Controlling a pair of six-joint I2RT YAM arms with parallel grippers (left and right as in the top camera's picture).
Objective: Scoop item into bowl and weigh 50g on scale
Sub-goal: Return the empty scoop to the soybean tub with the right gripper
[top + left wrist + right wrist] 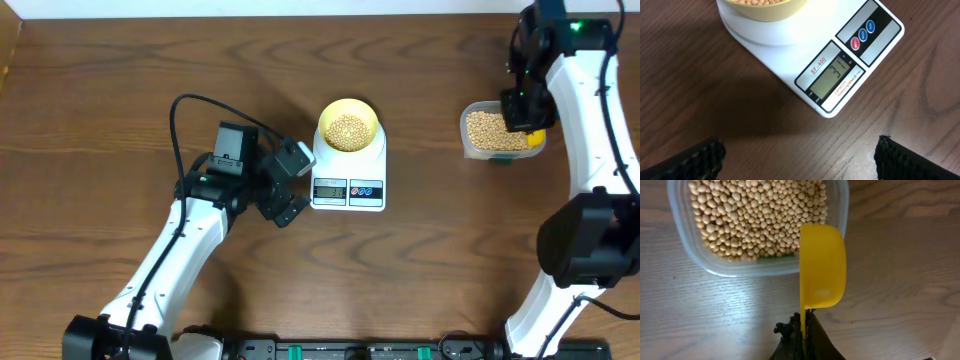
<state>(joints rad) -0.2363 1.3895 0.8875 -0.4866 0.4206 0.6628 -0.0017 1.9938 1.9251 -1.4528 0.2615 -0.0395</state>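
Brown wooden table (pixel 90 110). Left: left gripper (pixel 297 186) spread wide, empty, with the digital kitchen scale (pixel 348 190) just beside it at 3 o'clock. Centre: pale yellow bowl (pixel 323 118) on the platform, soybeans (pixel 348 131) inside, display at 31, so probably more needed. Right: right gripper (pixel 803 332) clamped on the yellow scoop (pixel 822 265), handle toward 6 o'clock, cup at the clear container (pixel 680 235) rim. Bowl well apart, at 9 o'clock.

— How many of each do you see?
— I count one scale (pixel 376 166), one bowl (pixel 324 126), one clear tub (pixel 466 132), one scoop (pixel 822 265).
— Buttons (pixel 870 26) on the scale?
— Three, and one screen (pixel 832 80).
— Beans (pixel 755 215)?
— Too many for me to count.
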